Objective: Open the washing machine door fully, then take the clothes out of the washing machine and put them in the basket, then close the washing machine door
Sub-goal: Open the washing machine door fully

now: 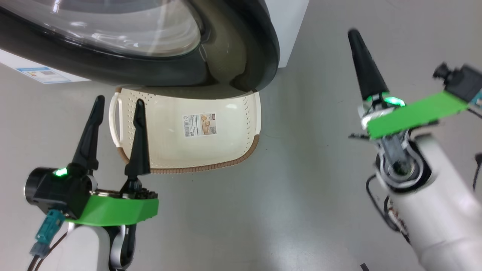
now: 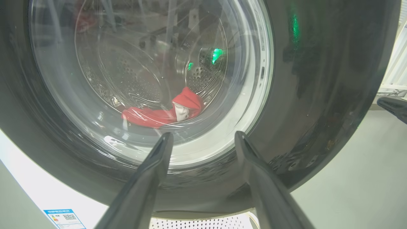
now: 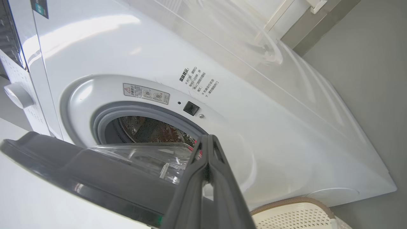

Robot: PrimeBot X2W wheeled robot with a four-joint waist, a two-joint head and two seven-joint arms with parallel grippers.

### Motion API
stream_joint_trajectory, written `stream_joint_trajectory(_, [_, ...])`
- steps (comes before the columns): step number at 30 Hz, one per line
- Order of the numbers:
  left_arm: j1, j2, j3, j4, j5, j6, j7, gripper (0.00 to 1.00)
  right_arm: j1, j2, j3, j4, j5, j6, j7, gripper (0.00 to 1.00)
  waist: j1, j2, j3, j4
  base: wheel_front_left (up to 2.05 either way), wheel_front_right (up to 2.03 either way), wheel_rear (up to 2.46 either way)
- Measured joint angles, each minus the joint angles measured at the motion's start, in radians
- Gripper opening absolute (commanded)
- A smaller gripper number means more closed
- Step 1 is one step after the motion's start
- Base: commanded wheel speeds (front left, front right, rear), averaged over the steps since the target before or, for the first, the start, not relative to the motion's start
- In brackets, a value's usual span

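Right wrist view shows the washing machine (image 3: 270,105) with its door (image 3: 95,181) only partly swung out. The right jaws are pressed together on nothing, clear of the door's free edge. I'd hook them behind that black rim and sweep wide along the hinge arc, minding the basket (image 1: 211,168) just below. It is empty, with a paper label (image 1: 199,125) on its bottom. The left jaws stand apart, empty. The red clothes (image 2: 149,116) lie in the drum (image 2: 133,79).
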Motion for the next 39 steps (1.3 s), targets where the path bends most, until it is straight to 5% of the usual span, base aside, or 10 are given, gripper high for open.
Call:
stream_joint_trajectory(8, [0.000,0.000,-0.002,-0.001,0.000,0.001,0.000,1.00,-0.145,-0.017,-0.016,0.021,0.418,0.000,0.338,0.00,0.0000,0.0000,0.012,0.004,0.00,0.00,0.00])
stream_joint_trajectory(18, [0.000,0.000,-0.011,-0.001,-0.011,0.010,0.000,1.00,-0.319,-0.017,-0.032,0.185,0.690,0.000,0.712,0.00,0.0001,0.0000,0.015,0.020,0.00,0.00,0.00])
stream_joint_trajectory(27, [0.000,0.000,-0.021,0.001,-0.021,0.010,0.000,1.00,-0.406,-0.033,0.034,0.286,0.729,0.000,0.860,0.00,0.0000,0.0000,0.008,0.038,0.00,0.00,0.00])
stream_joint_trajectory(39, [0.000,0.000,-0.020,0.007,-0.021,0.010,0.000,1.00,-0.410,-0.027,0.068,0.263,0.713,0.000,0.947,0.00,0.0000,0.0000,-0.004,0.046,0.00,0.00,0.00])
